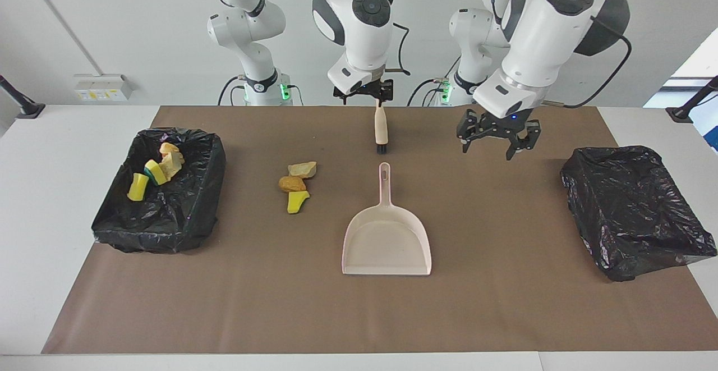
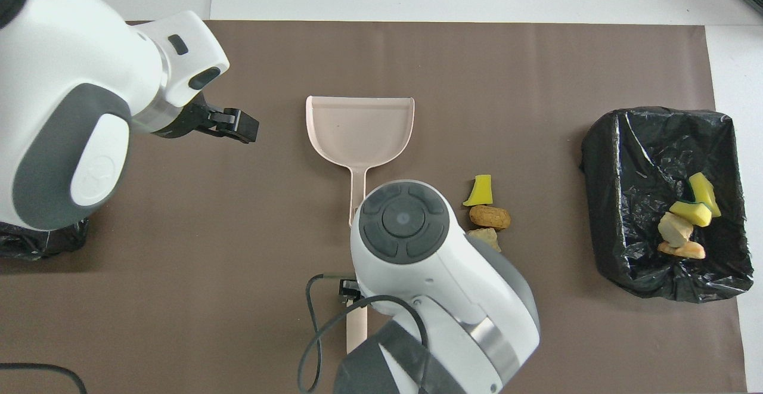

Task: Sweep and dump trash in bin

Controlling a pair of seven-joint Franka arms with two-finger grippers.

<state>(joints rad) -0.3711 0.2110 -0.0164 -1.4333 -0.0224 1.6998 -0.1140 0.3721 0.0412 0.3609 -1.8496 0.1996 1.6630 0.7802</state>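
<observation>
We reckon the pink dustpan [image 1: 386, 242] rests mid-frame so our right gripper [image 1: 363, 93], jaws spread at upper centre, can take the brush [image 1: 381, 129] (the left gripper [image 1: 496, 141], also spread, hovers over bare mat).

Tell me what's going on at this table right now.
A sweep-up is part done. Four trash chunks lie in one bin; three more sit on the mat beside the pink dustpan. The right gripper, open, is over the brush. The left gripper, open, hovers near the other bin.
</observation>
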